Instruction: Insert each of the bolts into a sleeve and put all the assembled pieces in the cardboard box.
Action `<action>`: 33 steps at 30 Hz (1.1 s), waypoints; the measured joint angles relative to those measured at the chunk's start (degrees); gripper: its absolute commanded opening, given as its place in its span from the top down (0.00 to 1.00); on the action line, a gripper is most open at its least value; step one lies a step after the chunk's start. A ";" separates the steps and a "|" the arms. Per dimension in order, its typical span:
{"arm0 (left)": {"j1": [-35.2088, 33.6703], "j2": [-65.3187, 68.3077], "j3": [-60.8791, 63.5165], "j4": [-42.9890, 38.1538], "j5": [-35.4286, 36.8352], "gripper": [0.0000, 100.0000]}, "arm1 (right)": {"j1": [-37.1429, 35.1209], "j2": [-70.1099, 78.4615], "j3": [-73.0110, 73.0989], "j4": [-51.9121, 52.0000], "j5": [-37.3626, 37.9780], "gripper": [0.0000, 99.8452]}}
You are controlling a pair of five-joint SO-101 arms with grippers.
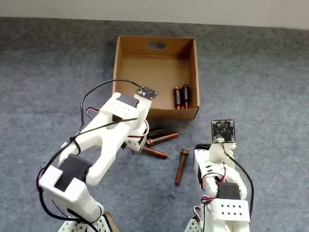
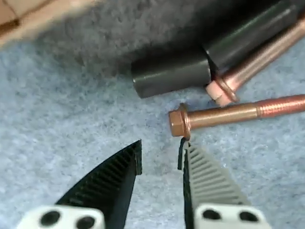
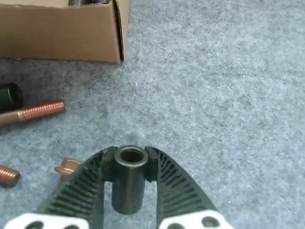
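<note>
In the high view, I see the cardboard box (image 1: 117,72) sitting open on the grey carpet (image 1: 270,87). Two assembled pieces (image 1: 181,97) lie side by side in its near right corner. The left arm (image 1: 113,133) hangs over the ground just in front of the box. A copper bolt (image 1: 164,138) and a second bolt (image 1: 155,152) poke out from under it. A third bolt (image 1: 181,166) lies on its own between the arms, head toward the box. The right arm (image 1: 221,186) stands close beside that one.

On the left wrist view, the left gripper (image 2: 161,155) has its jaws spread with nothing between them, low over the carpet. A flanged bolt (image 2: 228,114) lies on its side just past the fingertips, its hex head almost touching one of them. Beyond it rests a loose black sleeve (image 2: 171,76). Next to that is another sleeve (image 2: 248,36) with a bolt shaft (image 2: 267,55) against it, and I can't tell whether that shaft is inserted.

On the right wrist view, the right gripper (image 3: 129,157) is pinching the held sleeve (image 3: 128,191) upright, its open bore facing the camera. The box wall (image 3: 62,40) is well beyond it. A threaded bolt end (image 3: 35,111) and a dark sleeve end (image 3: 9,95) lie off to one side, and a bolt head (image 3: 68,168) sits just beside one finger.
</note>
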 measured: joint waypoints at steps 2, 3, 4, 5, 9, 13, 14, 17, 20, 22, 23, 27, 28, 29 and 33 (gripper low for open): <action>0.00 0.00 0.00 -0.70 0.09 0.85 | 0.00 0.00 0.00 0.00 0.00 0.99; 0.00 0.00 0.00 -0.79 0.26 0.85 | 0.00 0.00 0.00 0.00 0.00 0.99; 0.00 -0.18 0.00 -0.88 0.35 0.85 | 0.00 0.00 0.00 0.00 0.00 0.99; 0.18 -0.70 0.00 -1.05 0.35 0.85 | 0.00 0.00 0.00 0.00 0.00 0.99; 0.88 -3.52 0.00 -1.14 0.35 0.85 | 0.00 0.00 0.00 0.00 0.00 0.99; 1.14 -6.24 1.58 -3.78 0.53 0.85 | 0.00 0.00 0.00 0.00 0.00 0.99; 1.23 -6.51 2.55 -5.01 0.53 0.85 | 0.00 0.00 0.00 0.00 0.00 0.99; 1.41 -6.51 6.95 -9.93 0.53 0.85 | 0.00 0.00 0.00 0.00 0.00 0.99; 1.49 -7.74 9.85 -13.71 0.44 0.85 | 0.00 0.00 0.00 0.00 0.00 0.99; 1.49 -8.35 11.08 -15.56 0.44 0.85 | 0.00 0.00 0.00 0.00 0.00 0.99; 1.49 -8.44 11.52 -16.35 0.44 0.85 | 0.00 0.00 0.00 0.00 0.00 0.99; 1.49 -9.05 13.19 -19.43 0.44 0.85 | 0.00 0.00 0.00 0.00 0.00 0.99; 1.49 -9.14 13.63 -19.96 0.44 0.85 | 0.00 0.00 0.00 0.00 0.00 0.99; 1.49 -9.23 14.07 -20.31 0.44 0.85 | 0.00 0.00 0.00 0.00 0.00 0.99; 1.49 -9.23 15.47 -20.66 0.53 0.86 | 0.00 0.00 0.00 0.00 0.00 0.99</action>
